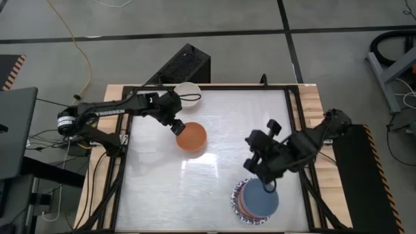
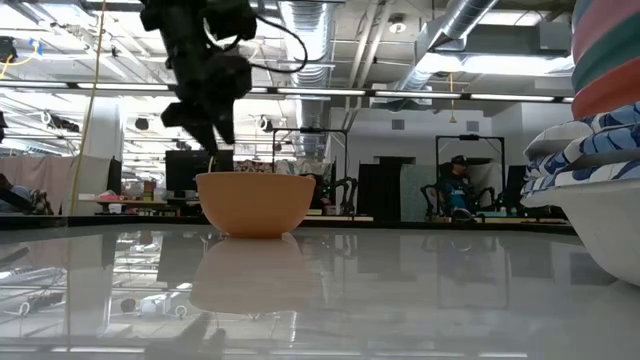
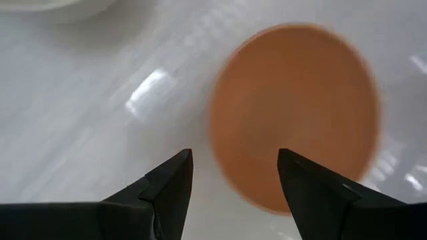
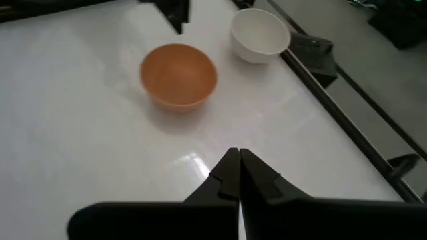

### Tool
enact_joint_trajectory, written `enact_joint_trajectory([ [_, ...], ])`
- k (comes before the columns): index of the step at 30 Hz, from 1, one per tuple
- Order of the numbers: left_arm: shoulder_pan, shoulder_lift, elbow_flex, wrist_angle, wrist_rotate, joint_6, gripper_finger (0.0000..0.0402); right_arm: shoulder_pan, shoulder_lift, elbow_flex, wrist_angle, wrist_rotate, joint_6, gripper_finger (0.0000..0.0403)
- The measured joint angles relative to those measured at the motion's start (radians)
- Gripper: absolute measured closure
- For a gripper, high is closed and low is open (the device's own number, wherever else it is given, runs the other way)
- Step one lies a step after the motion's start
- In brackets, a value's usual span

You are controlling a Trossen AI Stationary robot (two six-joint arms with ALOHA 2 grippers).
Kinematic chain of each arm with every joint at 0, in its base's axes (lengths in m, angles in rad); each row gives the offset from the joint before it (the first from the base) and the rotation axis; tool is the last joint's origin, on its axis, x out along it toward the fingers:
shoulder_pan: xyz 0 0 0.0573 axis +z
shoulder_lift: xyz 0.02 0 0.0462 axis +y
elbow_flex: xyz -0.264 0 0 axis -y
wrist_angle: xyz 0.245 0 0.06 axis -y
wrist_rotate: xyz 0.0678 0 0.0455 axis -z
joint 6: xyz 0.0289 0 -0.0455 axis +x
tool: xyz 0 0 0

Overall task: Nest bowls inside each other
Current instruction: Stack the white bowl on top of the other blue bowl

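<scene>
Two arms work over a white tabletop. High view: left gripper hangs at the orange bowl, just off its rim at 10 o'clock, fingers apart, nothing between them. White bowl sits at the tabletop's 12 o'clock edge, well apart from the orange one. Right gripper is high over bare tabletop, beyond the stack of nested bowls at 5 o'clock, a blue bowl on top, patterned rim showing at the stack's left; fingers together, empty.

Low view: orange bowl stands upright on the tabletop, left gripper coming down behind its left rim. Stack fills the 3 o'clock edge, close to the camera.

Left wrist view: both fingers spread, one over bare tabletop, the other over the orange bowl. Can't tell if it touches.

Right wrist view: fingers pressed shut. Orange bowl & white bowl farther off, apart from each other.
</scene>
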Motion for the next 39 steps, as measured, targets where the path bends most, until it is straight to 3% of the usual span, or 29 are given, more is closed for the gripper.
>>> enact_joint_trajectory([
  [8,-0.014,0.000,-0.018,0.026,-0.131,0.001,0.0193,-0.099,0.000,0.000,0.000,0.006,-0.062,0.0332],
  [14,0.015,0.000,-0.018,0.129,-0.264,0.076,0.0193,-0.137,0.000,0.000,0.000,0.005,-0.082,0.0320],
  [18,0.103,0.000,-0.018,0.214,-0.210,0.112,0.0193,-0.154,0.000,0.000,0.000,-0.003,-0.085,0.0321],
  [23,0.167,0.000,-0.018,0.236,-0.200,0.436,0.0193,-0.155,0.000,0.000,0.001,-0.003,-0.084,0.0321],
  [27,0.216,0.000,-0.018,0.236,-0.146,0.602,0.0193,-0.155,0.001,0.000,0.008,-0.004,-0.081,0.0321],
  [33,0.271,0.076,-0.018,0.263,-0.057,0.713,0.0193,-0.155,0.001,0.000,0.012,-0.004,-0.081,0.0321],
  [39,0.280,0.198,-0.019,0.276,-0.049,0.818,0.0193,-0.155,0.001,0.000,0.019,-0.006,-0.077,0.0321],
])
